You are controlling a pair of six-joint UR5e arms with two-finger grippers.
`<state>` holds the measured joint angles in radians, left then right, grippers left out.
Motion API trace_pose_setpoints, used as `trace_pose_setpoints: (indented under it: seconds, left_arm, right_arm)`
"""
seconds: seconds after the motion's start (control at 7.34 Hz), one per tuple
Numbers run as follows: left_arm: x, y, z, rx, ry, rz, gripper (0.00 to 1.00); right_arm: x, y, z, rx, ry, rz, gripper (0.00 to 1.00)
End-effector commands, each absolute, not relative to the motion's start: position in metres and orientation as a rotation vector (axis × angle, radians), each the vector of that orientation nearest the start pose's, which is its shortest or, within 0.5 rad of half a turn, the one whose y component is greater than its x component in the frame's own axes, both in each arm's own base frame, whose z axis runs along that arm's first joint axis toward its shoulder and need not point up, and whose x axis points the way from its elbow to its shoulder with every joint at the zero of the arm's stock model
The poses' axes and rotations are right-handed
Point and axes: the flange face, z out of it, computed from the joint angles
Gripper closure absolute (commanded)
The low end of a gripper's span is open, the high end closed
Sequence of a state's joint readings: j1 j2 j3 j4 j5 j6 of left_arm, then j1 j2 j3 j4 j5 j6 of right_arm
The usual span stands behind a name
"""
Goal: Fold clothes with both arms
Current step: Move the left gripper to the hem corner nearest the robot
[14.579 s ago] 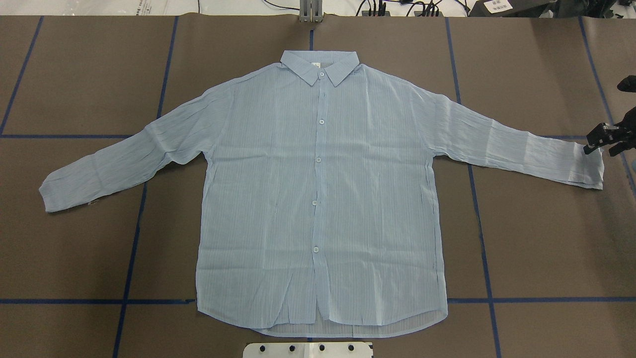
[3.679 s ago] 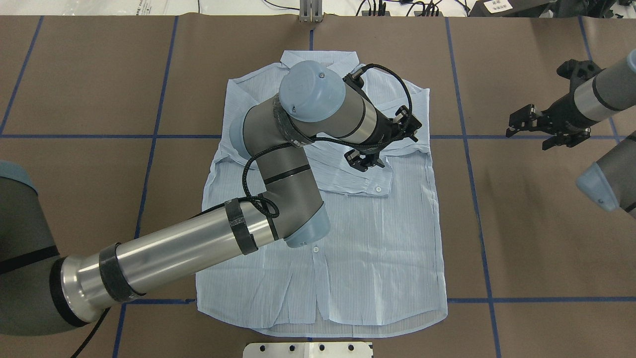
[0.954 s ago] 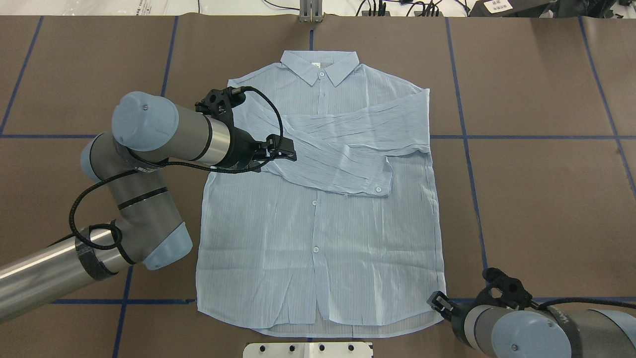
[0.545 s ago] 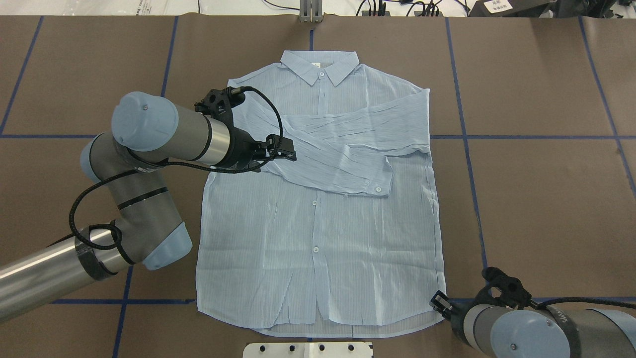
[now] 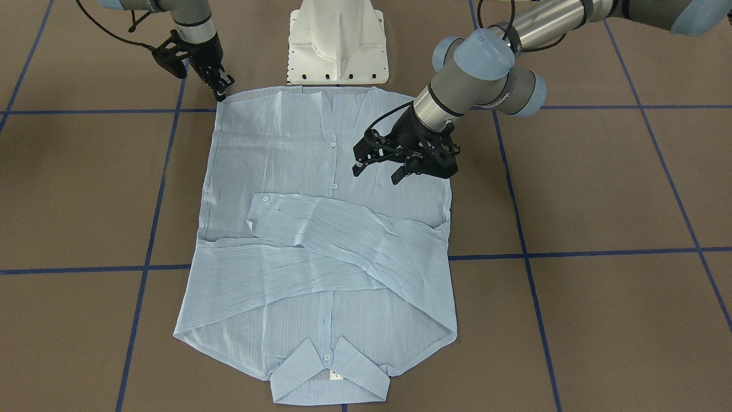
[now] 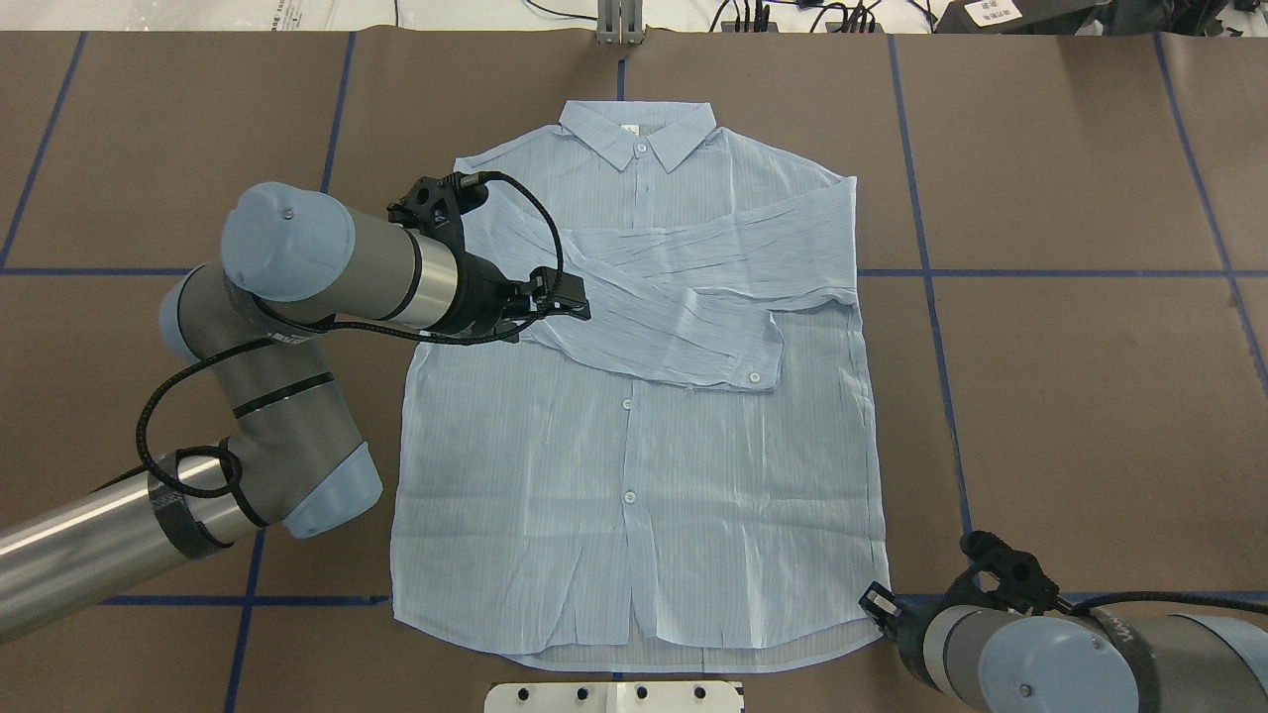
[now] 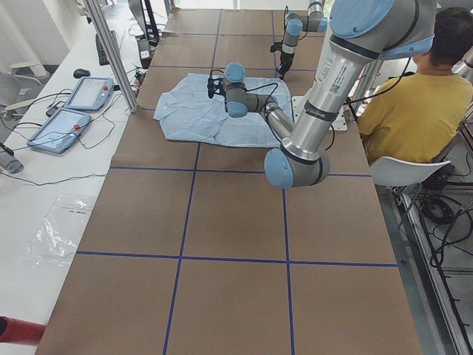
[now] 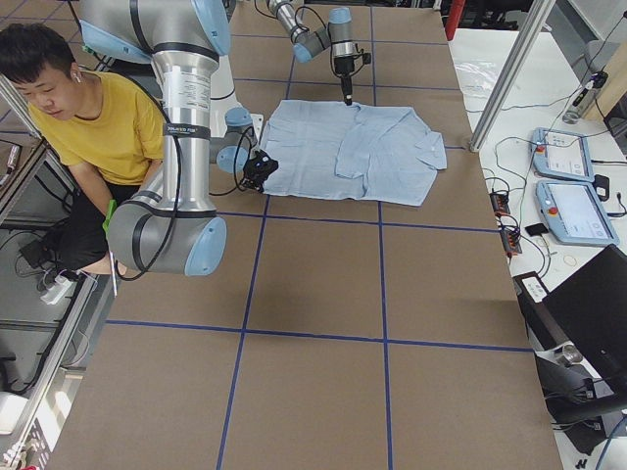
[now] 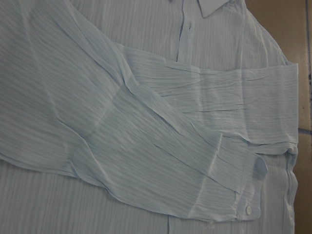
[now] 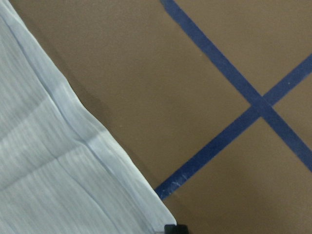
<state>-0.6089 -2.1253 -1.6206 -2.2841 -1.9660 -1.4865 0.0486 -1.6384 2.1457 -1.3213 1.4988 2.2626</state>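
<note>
The shirt lies flat on the table, the left gripper hovering above it with jaws spread and empty, the right gripper at its hem corner, jaw gap unclear.

- A brown surface stretches away, gridded with blue tape lines.
- A white bench alongside holds tablets and cables.
- A person in yellow sits nearby.
</note>
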Motion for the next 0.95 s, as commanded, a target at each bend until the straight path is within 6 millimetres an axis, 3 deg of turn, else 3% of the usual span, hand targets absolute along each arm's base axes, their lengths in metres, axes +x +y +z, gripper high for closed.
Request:
trace_pose_setpoints:
  seconds: [0.0,0.14,0.41,0.55,0.68,0.82]
  left_arm:
    - [0.485,-0.43,0.238,0.087,1.337,-0.255,0.02]
    - [0.494,-0.394,0.253,0.105,1.312,-0.261,0.02]
    - [0.47,-0.322,0.282,0.132,1.14,-0.285,0.02]
    - [0.466,-0.299,0.288,0.145,1.054,-0.287,0.03]
    - [0.478,-0.277,0.294,0.164,1.005,-0.275,0.03]
    - [0.485,-0.257,0.313,0.146,0.959,-0.289,0.04]
  right_arm:
    - [-0.44,-0.166,0.393,-0.183,-0.77,0.737,1.0]
    - [-0.438,-0.168,0.393,-0.182,-0.768,0.739,1.0]
    - [-0.436,-0.171,0.391,-0.183,-0.775,0.744,1.0]
    - [-0.434,-0.172,0.391,-0.187,-0.773,0.741,1.0]
    - [-0.434,-0.173,0.39,-0.19,-0.774,0.738,1.0]
    - [-0.434,-0.173,0.391,-0.187,-0.772,0.732,1.0]
